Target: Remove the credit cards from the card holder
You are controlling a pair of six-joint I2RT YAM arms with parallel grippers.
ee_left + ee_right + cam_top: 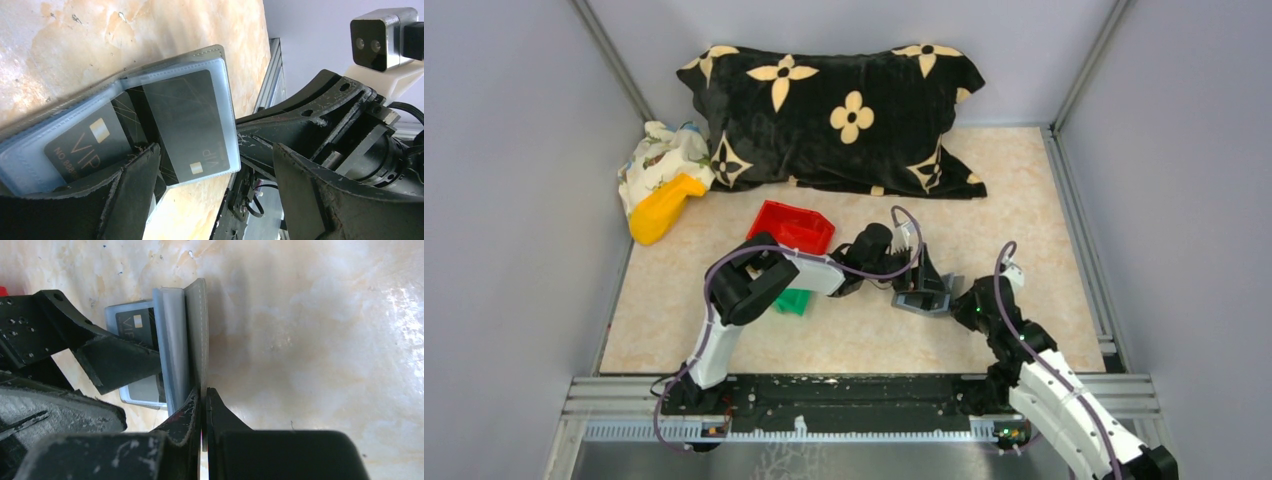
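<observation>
Top view: the card holder (921, 301) lies open on the table (1044, 220), between the left gripper (927, 277) and the right gripper (957, 298). Left wrist view: the left fingers (135, 185) are spread wide over black cards (190, 120) in clear sleeves. Right wrist view: the right fingers (187, 412) are pinched together on the card holder's grey cover.

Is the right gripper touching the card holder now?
Touching. The right wrist view shows the right gripper shut, pinching the edge of the grey cover of the card holder.

Left pincer (215, 150) gapes wide; right pincer (202, 392) (just beside it) pressed closed.
</observation>
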